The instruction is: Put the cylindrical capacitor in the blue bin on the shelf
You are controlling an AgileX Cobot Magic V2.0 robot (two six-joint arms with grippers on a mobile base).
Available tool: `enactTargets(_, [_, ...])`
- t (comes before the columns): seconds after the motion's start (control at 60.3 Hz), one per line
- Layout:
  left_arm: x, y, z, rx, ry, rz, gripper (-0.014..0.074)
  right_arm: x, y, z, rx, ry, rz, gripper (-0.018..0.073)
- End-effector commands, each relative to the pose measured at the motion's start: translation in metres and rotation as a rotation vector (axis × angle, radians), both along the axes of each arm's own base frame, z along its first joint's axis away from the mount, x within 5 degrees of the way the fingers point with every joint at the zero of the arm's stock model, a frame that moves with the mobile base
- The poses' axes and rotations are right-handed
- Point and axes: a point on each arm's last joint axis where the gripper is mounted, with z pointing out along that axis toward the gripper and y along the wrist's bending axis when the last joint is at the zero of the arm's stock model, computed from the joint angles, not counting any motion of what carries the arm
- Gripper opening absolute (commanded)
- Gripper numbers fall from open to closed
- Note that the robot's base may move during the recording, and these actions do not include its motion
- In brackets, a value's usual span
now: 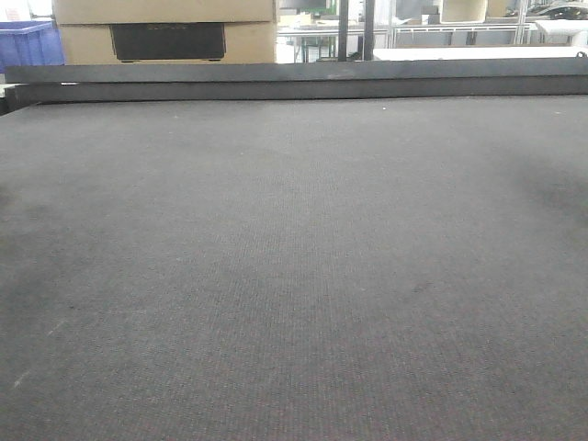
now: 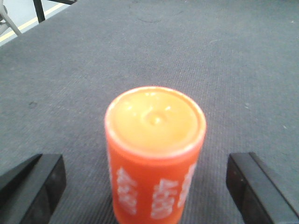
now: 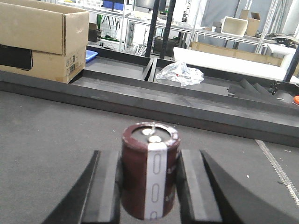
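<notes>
The cylindrical capacitor [image 3: 150, 172] is a dark brown stub with a pale stripe and a silvery top. It stands upright between the fingers of my right gripper [image 3: 150, 156], which is shut on it over the dark mat. My left gripper [image 2: 145, 163] is wide open. An orange cylinder with white print [image 2: 154, 154] stands upright between its fingers and touches neither of them. A blue bin [image 1: 26, 41] shows at the far left behind the table in the front view. The steel shelf is in the background. Neither gripper shows in the front view.
A dark raised rail [image 1: 294, 78] runs along the table's far edge, with black trays [image 3: 117, 70] behind it. A cardboard box [image 3: 42, 39] stands at the back left. A crumpled clear bag [image 3: 180, 73] lies in a tray. The grey mat [image 1: 294, 276] covers the table.
</notes>
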Motion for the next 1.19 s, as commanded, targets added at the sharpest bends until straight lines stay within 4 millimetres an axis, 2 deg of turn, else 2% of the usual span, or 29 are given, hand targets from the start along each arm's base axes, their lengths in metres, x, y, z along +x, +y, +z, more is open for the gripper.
enactTargets(0.0, [0.007,0.004,0.0,0.005,-0.03,0.017,0.06,-0.002,0.0,0.005,0.001,-0.034,0.002,-0.0162])
enactTargets(0.232, [0.013,0.019,-0.004,0.002,-0.024,0.058,0.0596,-0.002,0.0,0.005,0.001,-0.034,0.002,-0.0162])
enactTargets(0.315, [0.014,0.02,-0.004,0.002,-0.026,0.06,0.0542,-0.002,0.0,0.005,0.001,-0.034,0.002,-0.0162])
enactTargets(0.381, [0.014,0.02,-0.004,0.001,-0.024,0.06,0.0437,-0.002,0.0,0.005,0.001,-0.034,0.002,-0.0162])
enactTargets(0.597, [0.013,0.02,0.0,-0.002,-0.014,0.056,-0.0106,-0.002,0.0,0.005,0.001,-0.029,0.002,-0.0162])
enactTargets(0.713, [0.011,0.017,0.01,0.012,-0.004,0.024,-0.0109,-0.002,0.0,0.003,0.0,-0.016,0.001,-0.0162])
enactTargets(0.796, [0.006,0.013,0.026,0.042,0.013,-0.027,-0.0109,-0.002,0.0,0.002,-0.001,0.005,0.0,-0.0162])
enactTargets(0.962, [-0.013,0.003,0.072,0.047,0.037,-0.073,-0.0111,-0.002,0.0,-0.001,-0.003,0.029,-0.001,-0.0162])
enactTargets(1.177, [-0.06,-0.021,0.15,0.066,-0.016,-0.16,-0.0111,-0.005,-0.001,-0.004,0.01,0.14,-0.011,-0.0162])
